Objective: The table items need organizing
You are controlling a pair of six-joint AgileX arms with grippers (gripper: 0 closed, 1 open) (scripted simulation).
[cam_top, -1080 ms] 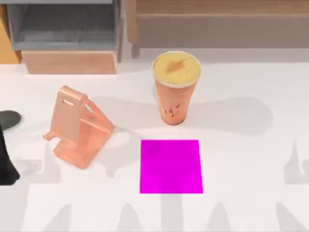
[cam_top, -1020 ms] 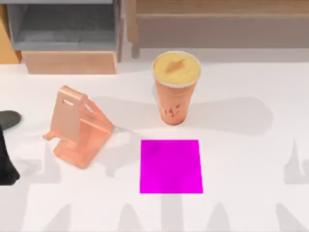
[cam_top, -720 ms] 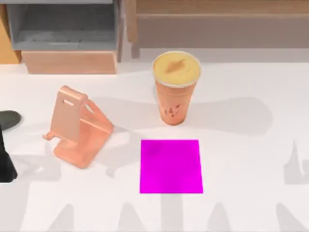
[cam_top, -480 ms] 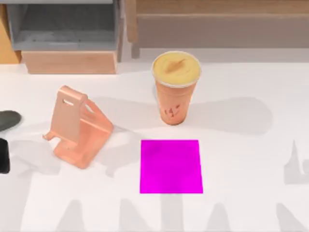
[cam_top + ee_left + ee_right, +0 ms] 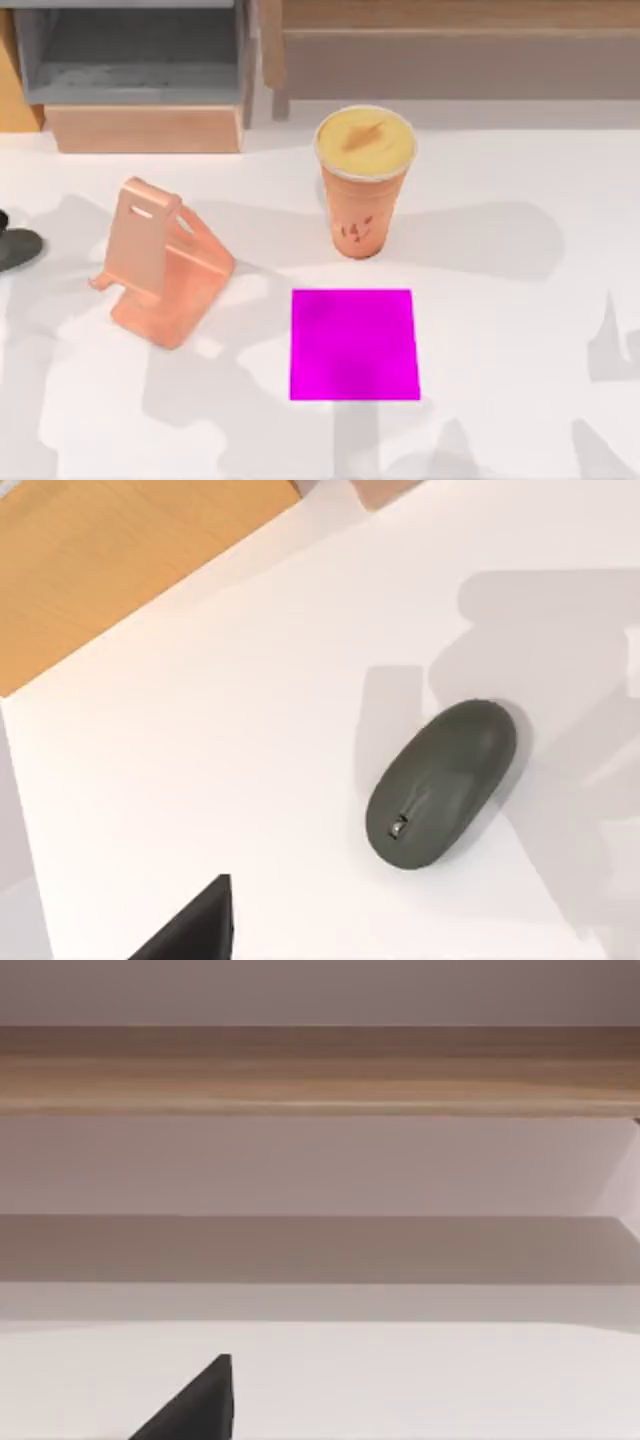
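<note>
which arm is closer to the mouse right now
Left, judging by its wrist camera: it looks down on the mouse lying on the table at the top view's left edge. The right wrist camera faces the wooden shelf behind the table, no mouse near.

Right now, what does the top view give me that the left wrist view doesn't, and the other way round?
Top view alone: the orange cup standing upright behind the magenta square, and the pink phone stand to the left of them. Left wrist view alone: the whole dark grey mouse, lying flat with its scroll wheel facing up, and a dark fingertip of the left gripper at the frame edge. Both: the mouse, cut off at the top view's left edge, and the white table.
</note>
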